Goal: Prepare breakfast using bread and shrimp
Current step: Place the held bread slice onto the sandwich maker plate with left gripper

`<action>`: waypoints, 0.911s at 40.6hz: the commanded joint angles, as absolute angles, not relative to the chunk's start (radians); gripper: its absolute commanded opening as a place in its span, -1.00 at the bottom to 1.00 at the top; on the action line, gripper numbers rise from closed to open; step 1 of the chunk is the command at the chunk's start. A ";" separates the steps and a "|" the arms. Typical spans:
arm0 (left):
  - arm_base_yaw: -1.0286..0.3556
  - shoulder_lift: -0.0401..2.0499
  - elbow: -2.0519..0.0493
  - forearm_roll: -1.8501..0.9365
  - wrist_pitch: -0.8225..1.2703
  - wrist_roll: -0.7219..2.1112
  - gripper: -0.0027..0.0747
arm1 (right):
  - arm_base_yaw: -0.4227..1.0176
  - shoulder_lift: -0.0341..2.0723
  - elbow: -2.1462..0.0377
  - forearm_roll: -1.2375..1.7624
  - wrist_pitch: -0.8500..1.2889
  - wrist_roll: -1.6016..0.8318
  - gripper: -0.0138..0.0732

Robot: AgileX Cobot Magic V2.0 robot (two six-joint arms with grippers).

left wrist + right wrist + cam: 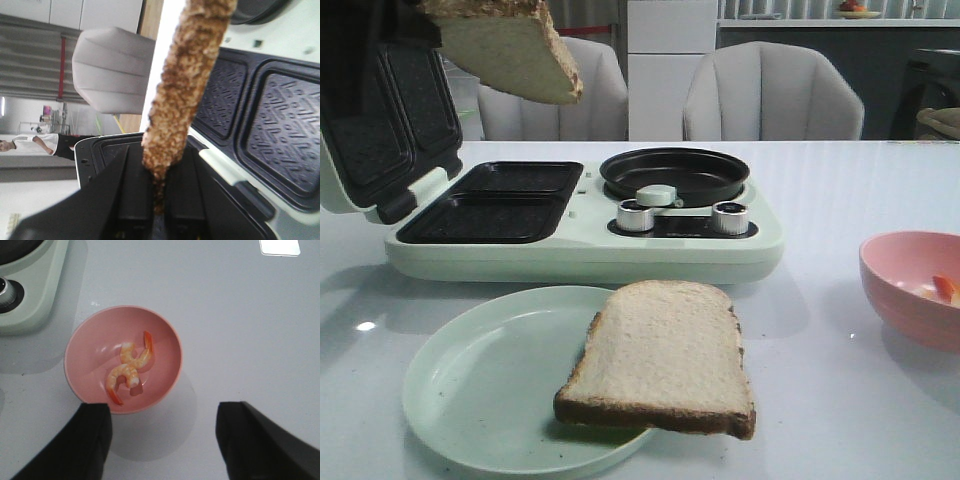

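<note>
The left pincer [159, 200] grips one slice of bread [510, 45] by its edge, holding it aloft and tilted above the open lid [385, 120] of a pale green breakfast maker [620, 255]. In the left wrist view the slice [187, 85] shows edge-on, its brown crust pinched between the two dark fingers [132, 195]; beyond them lie the maker's two dark patterned sandwich wells [285, 130], both bare.

A second slice [665, 355] lies flat on a pale green plate [480, 390] on the white bench [820, 400], well below the left pincer and in front of the maker, one crust edge overhanging the plate's rim. On the maker's other side sits a round black pan [675, 172] with two silver knobs [730, 217] before it.

The right pincer [162, 440] hangs released over the bench, its dark fingers [75, 450] spread wide apart and holding nothing. Just ahead of the fingertips stands a pink bowl [85, 340] with the shrimp [131, 367] inside: two curled orange-and-white pieces, touching one another at the bowl's bottom. The bowl [905, 285] stands apart from the maker, at the bench's right side in the front view, where only an orange tip of shrimp [945, 288] shows above the rim.
</note>
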State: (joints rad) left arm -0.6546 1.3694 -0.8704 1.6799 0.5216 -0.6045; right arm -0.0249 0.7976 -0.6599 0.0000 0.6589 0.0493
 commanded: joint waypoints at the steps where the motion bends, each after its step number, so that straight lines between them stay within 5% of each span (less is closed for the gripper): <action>1: -0.597 1.424 -0.983 1.720 0.505 -0.621 -0.67 | -0.027 0.797 -0.691 -0.009 0.586 0.043 0.58; 21: -0.424 1.861 -1.395 1.720 0.457 -0.621 -0.67 | -0.027 0.797 -0.691 -0.009 0.586 0.043 0.58; 37: -0.398 1.994 -1.441 1.720 0.383 -0.621 -0.67 | -0.027 0.797 -0.691 -0.009 0.586 0.043 0.58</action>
State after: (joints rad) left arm -0.4014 2.0484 -1.4045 1.6978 0.3542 -0.6045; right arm -0.0249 0.7976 -0.6599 0.0000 0.6589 0.0493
